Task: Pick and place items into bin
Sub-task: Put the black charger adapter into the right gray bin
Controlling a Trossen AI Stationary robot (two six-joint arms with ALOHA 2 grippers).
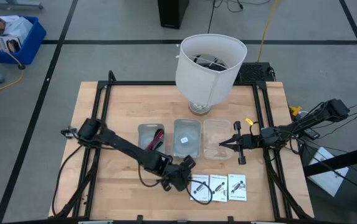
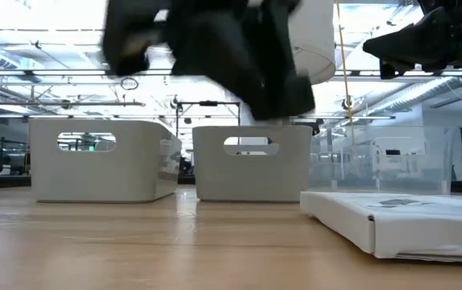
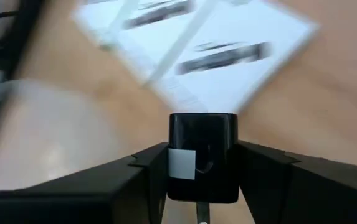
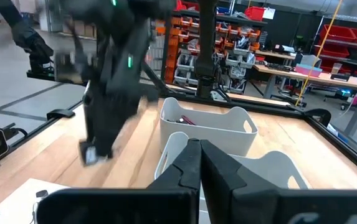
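worktop (image 1: pixel 128 112): pale wood, smooth, matt
bins (image 2: pixel 101 157): smooth plastic, two grey, one clear
packets (image 1: pixel 218 186): white card, black print
cube (image 3: pixel 203 155): glossy black plastic
lampshade (image 1: pixel 208 65): white cloth

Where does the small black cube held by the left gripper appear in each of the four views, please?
High view: hidden under the left gripper, beside the card packets.
Low view: not discernible.
Left wrist view: black cube, centre, between the fingers.
Right wrist view: not discernible.
Shared landmark: the card packets.

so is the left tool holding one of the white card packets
No, the left tool is shut on a small black cube; the white packets lie beyond it.
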